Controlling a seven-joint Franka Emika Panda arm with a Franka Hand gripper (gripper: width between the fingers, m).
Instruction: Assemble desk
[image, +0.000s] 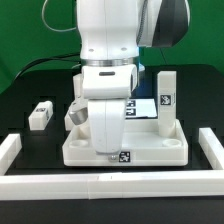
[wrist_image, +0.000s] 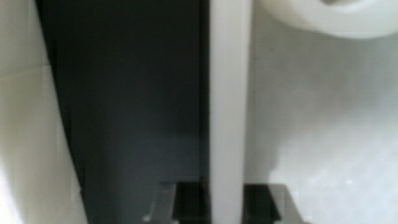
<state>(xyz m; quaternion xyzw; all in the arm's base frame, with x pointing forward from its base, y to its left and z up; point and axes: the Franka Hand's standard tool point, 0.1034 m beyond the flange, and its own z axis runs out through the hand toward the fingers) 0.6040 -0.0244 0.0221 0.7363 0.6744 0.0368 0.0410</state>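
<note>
Standing upright in tabletop (image: 160, 150): one leg (image: 165, 95).

**Surface finishes, as seen**

Tabletop (image: 90, 152): white plastic, smooth, faint sheen; same on its rim at my wrist. Legs (image: 165, 82): white plastic with matt printed tags. Table (image: 20, 100): black, matt. Border bars (image: 100, 185): white, smooth. My arm casing (image: 105, 30): glossy white plastic; joint cover (image: 175, 20) dark, glossy. My fingers (wrist_image: 187, 205): dark, matt
</note>
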